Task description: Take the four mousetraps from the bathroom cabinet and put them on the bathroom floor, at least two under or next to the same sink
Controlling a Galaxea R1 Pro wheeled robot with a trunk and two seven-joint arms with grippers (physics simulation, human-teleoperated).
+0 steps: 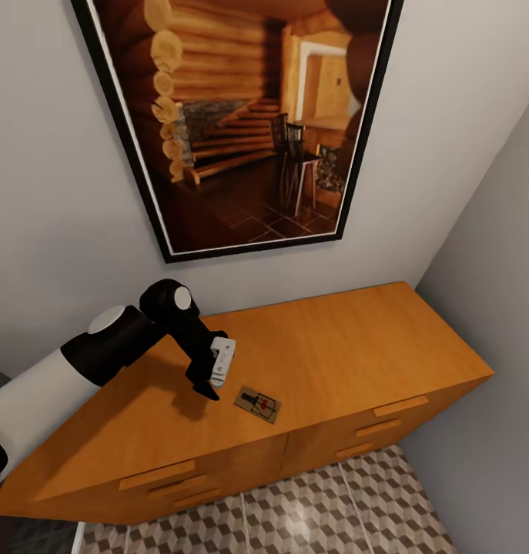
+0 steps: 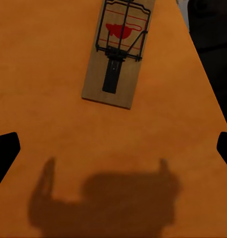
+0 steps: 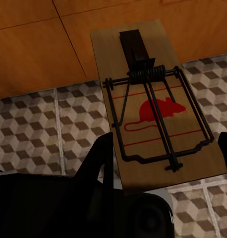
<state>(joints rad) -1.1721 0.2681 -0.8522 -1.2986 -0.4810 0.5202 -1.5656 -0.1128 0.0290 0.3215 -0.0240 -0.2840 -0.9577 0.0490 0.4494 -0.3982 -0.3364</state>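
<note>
On the cabinet (image 1: 333, 346) top, near its front edge, one mousetrap (image 1: 258, 403) lies flat; my left tool (image 1: 206, 385) hangs just beside it, apart from it, fingers spread wide. My right tool (image 3: 220, 163) grips a second mousetrap (image 3: 158, 106) over the bathroom floor (image 3: 39, 134), in front of the drawers (image 3: 29, 49).

head looks down on cabinet (image 1: 295, 362); wrists close above mousetraps (image 2: 118, 52).
</note>
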